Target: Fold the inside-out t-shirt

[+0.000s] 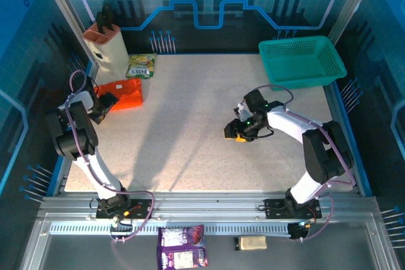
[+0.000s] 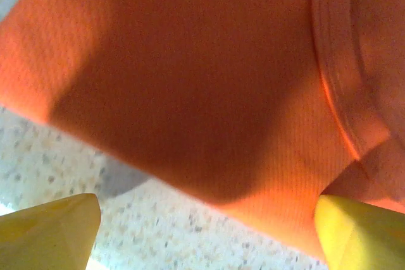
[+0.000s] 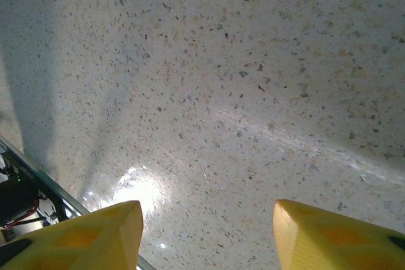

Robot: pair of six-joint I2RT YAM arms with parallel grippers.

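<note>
The yellow fingers (image 2: 54,229) of your left gripper (image 2: 205,199) stand wide apart, holding nothing, right at the near edge of the orange t-shirt (image 1: 123,93), which lies by the left edge of the table (image 1: 190,131). Your right gripper (image 3: 207,205) is open and empty over bare table.

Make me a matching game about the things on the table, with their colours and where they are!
Things:
1. t-shirt
2. basket
3. knife block
4. snack packet

Colour and place:
A. teal, far right corner
B. pale, standing upright, far left corner
C. orange, folded, near the left edge
D. green, lying flat at the far side

Pairs: 1-C, 2-A, 3-B, 4-D
</note>
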